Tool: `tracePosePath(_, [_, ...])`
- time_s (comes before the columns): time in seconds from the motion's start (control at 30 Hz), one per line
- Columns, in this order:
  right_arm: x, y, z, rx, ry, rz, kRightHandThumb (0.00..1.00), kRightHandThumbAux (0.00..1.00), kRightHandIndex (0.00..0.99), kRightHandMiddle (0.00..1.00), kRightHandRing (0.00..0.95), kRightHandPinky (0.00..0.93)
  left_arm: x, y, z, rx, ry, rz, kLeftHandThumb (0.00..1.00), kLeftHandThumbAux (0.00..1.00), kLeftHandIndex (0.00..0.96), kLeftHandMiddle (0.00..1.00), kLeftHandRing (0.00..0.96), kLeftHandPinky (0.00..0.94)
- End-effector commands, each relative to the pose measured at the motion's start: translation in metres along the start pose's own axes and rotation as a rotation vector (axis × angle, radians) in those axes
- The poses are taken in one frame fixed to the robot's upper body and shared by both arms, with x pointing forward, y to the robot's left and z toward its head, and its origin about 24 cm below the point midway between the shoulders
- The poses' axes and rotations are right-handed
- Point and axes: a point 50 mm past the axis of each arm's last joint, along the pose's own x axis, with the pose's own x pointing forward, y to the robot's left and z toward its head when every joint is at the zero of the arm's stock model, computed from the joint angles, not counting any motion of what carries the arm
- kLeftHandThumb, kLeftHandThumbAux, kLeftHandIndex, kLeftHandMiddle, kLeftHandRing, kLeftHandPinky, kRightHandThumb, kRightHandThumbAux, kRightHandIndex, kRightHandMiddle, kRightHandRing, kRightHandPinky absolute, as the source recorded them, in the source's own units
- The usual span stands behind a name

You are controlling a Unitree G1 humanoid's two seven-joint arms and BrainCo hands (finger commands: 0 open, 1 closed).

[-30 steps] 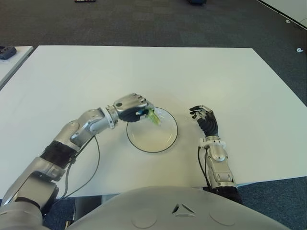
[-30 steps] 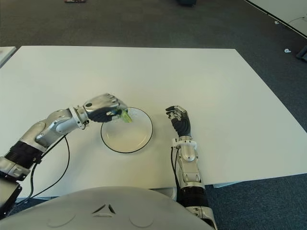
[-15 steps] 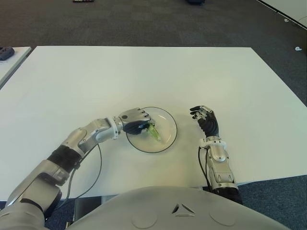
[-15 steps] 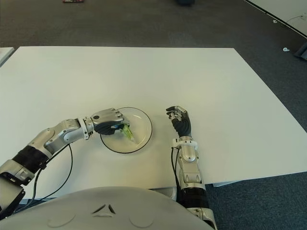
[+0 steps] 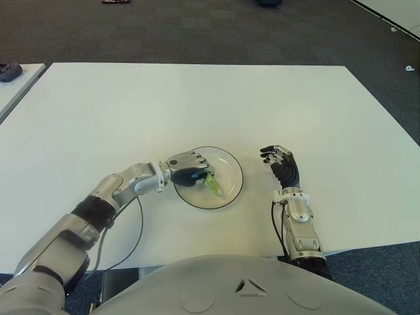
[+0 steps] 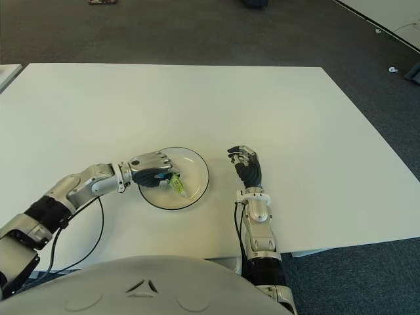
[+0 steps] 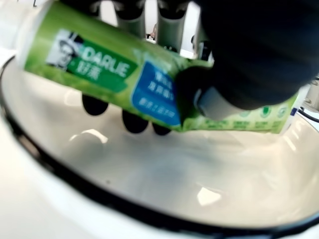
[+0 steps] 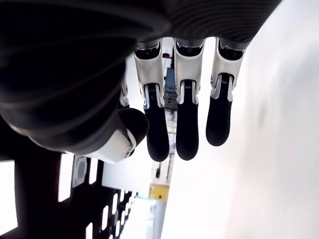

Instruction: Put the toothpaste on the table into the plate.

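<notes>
The toothpaste [image 7: 149,84] is pinched by the left robot hand [image 5: 187,165] low over the plate [image 5: 231,167], so the tube would just drop a short way into the plate if let go.

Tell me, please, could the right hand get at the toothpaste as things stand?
Probably not cleanly. The toothpaste lies low over the plate, gripped by the left hand, whose fingers wrap it. The right hand is beside the plate on its right, with bare table between them.
</notes>
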Motion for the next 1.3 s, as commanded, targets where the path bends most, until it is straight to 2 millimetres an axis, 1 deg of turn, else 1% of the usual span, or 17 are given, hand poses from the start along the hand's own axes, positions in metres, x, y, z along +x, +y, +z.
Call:
tracePosePath(0.03, [0.0, 0.0, -0.001, -0.002, 0.016, 0.005, 0.705, 0.729, 0.423, 0.426, 0.416, 0.427, -0.003, -0.029, -0.001, 0.011, 0.015, -0.091, 0.707, 0.714, 0.433, 0.824, 0.837, 0.852])
tracePosePath(0.13, [0.0, 0.0, -0.001, -0.004, 0.016, 0.006, 0.705, 0.728, 0.423, 0.428, 0.418, 0.429, -0.003, -0.03, -0.001, 0.009, 0.01, -0.065, 0.705, 0.714, 0.432, 0.801, 0.805, 0.786])
tracePosePath(0.23, [0.0, 0.0, -0.001, -0.005, 0.015, 0.008, 0.705, 0.728, 0.423, 0.429, 0.419, 0.429, -0.003, -0.03, -0.001, 0.007, -0.002, -0.038, 0.704, 0.715, 0.431, 0.776, 0.772, 0.741])
tracePosePath(0.33, [0.0, 0.0, -0.001, -0.008, 0.014, 0.012, 0.705, 0.728, 0.423, 0.43, 0.42, 0.429, -0.003, -0.027, 0.002, 0.015, -0.029, 0.01, 0.701, 0.713, 0.43, 0.715, 0.703, 0.657])
tracePosePath(0.37, [0.0, 0.0, -0.001, -0.009, 0.014, 0.013, 0.705, 0.728, 0.423, 0.432, 0.423, 0.43, -0.003, -0.025, 0.003, 0.019, -0.037, 0.023, 0.698, 0.712, 0.427, 0.626, 0.611, 0.571])
tracePosePath(0.4, [0.0, 0.0, -0.001, -0.01, 0.013, 0.014, 0.705, 0.728, 0.423, 0.433, 0.424, 0.43, -0.003, -0.024, 0.003, 0.022, -0.042, 0.031, 0.696, 0.712, 0.425, 0.568, 0.552, 0.516])
tracePosePath(0.43, [0.0, 0.0, -0.001, -0.01, 0.013, 0.015, 0.705, 0.728, 0.423, 0.434, 0.425, 0.43, -0.003, -0.02, 0.005, 0.028, -0.052, 0.04, 0.695, 0.711, 0.424, 0.548, 0.531, 0.496])
tracePosePath(0.47, [0.0, 0.0, -0.001, -0.01, 0.013, 0.015, 0.705, 0.728, 0.423, 0.434, 0.425, 0.43, -0.002, -0.017, 0.007, 0.032, -0.059, 0.045, 0.691, 0.712, 0.419, 0.446, 0.431, 0.413])
tracePosePath(0.5, [0.0, 0.0, -0.001, -0.01, 0.012, 0.016, 0.705, 0.728, 0.423, 0.434, 0.425, 0.429, -0.002, -0.015, 0.008, 0.037, -0.067, 0.051, 0.689, 0.713, 0.417, 0.409, 0.395, 0.383])
tracePosePath(0.53, [0.0, 0.0, 0.0, -0.01, 0.011, 0.017, 0.705, 0.728, 0.423, 0.435, 0.424, 0.429, -0.002, -0.013, 0.008, 0.04, -0.072, 0.054, 0.57, 0.693, 0.326, 0.327, 0.317, 0.318])
tracePosePath(0.57, [0.0, 0.0, 0.0, -0.01, 0.01, 0.018, 0.705, 0.728, 0.423, 0.435, 0.424, 0.428, -0.002, -0.014, 0.008, 0.042, -0.075, 0.055, 0.489, 0.682, 0.267, 0.275, 0.266, 0.276])
tracePosePath(0.63, [0.001, 0.0, 0.0, -0.008, 0.01, 0.02, 0.705, 0.728, 0.423, 0.434, 0.423, 0.427, -0.002, -0.014, 0.009, 0.048, -0.081, 0.064, 0.417, 0.668, 0.195, 0.221, 0.217, 0.237])
tracePosePath(0.7, [0.001, 0.0, 0.0, -0.004, 0.008, 0.022, 0.706, 0.728, 0.423, 0.435, 0.422, 0.429, -0.002, -0.012, 0.009, 0.058, -0.088, 0.078, 0.338, 0.652, 0.087, 0.104, 0.105, 0.12])
tracePosePath(0.8, [0.001, 0.001, 0.0, -0.001, 0.008, 0.022, 0.706, 0.728, 0.423, 0.435, 0.423, 0.432, -0.003, -0.012, 0.008, 0.063, -0.086, 0.089, 0.28, 0.64, 0.028, 0.036, 0.037, 0.043])
tracePosePath(0.9, [0.001, 0.001, 0.0, 0.003, 0.01, 0.021, 0.706, 0.728, 0.423, 0.435, 0.424, 0.432, -0.003, -0.011, 0.008, 0.066, -0.082, 0.109, 0.24, 0.623, 0.009, 0.011, 0.012, 0.013])
tracePosePath(1.0, [0.001, 0.001, 0.0, 0.003, 0.012, 0.018, 0.706, 0.728, 0.423, 0.434, 0.423, 0.431, -0.003, -0.009, 0.008, 0.063, -0.081, 0.148, 0.213, 0.601, 0.002, 0.003, 0.003, 0.004])
tracePosePath(1.3, [0.002, 0.002, 0.0, 0.006, 0.014, 0.017, 0.705, 0.728, 0.424, 0.43, 0.418, 0.427, -0.005, -0.005, 0.008, 0.05, -0.081, 0.224, 0.173, 0.543, 0.0, 0.0, 0.0, 0.0])
